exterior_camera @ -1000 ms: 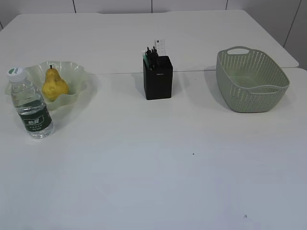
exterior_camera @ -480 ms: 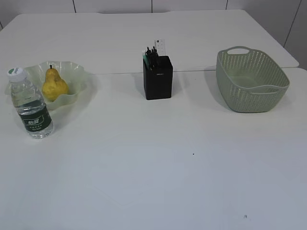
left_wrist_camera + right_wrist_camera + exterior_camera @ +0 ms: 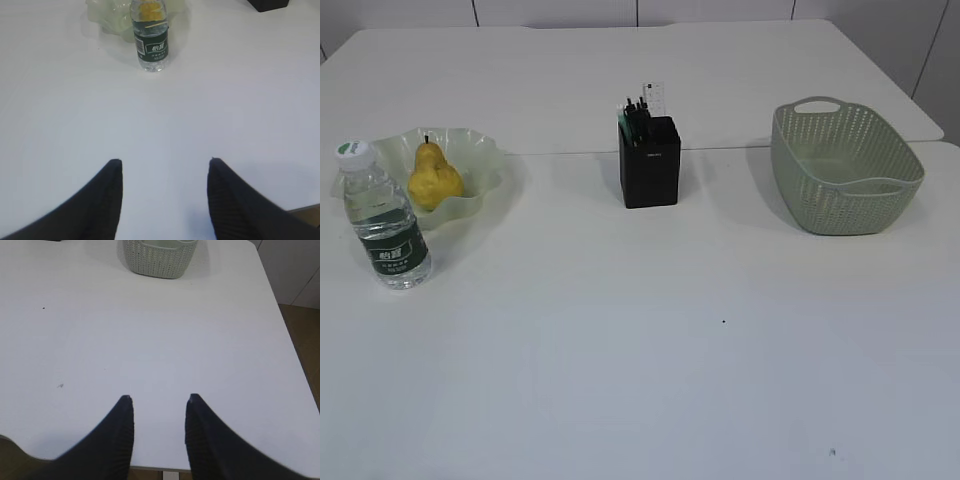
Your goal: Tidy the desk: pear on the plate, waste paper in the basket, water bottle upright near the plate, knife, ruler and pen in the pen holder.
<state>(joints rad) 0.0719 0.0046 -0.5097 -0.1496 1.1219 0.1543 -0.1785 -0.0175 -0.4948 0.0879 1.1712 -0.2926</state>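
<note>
Pear (image 3: pixel 433 178) sits on the plate (image 3: pixel 480 160) (bottle (image 3: pixel 388 222) upright beside) — both jaws spread, apparently holding nothing.

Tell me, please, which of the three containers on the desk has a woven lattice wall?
The sage green basket at the right; the plate is a smooth wavy dish holding the pear, and the pen holder is a solid black box.

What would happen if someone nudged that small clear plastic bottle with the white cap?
The small clear plastic bottle stands upright and looks nearly full, so it is probably heavy for its size. Tall and narrow, it could tip if pushed near the white cap. On its side, its round body would likely roll.
</note>
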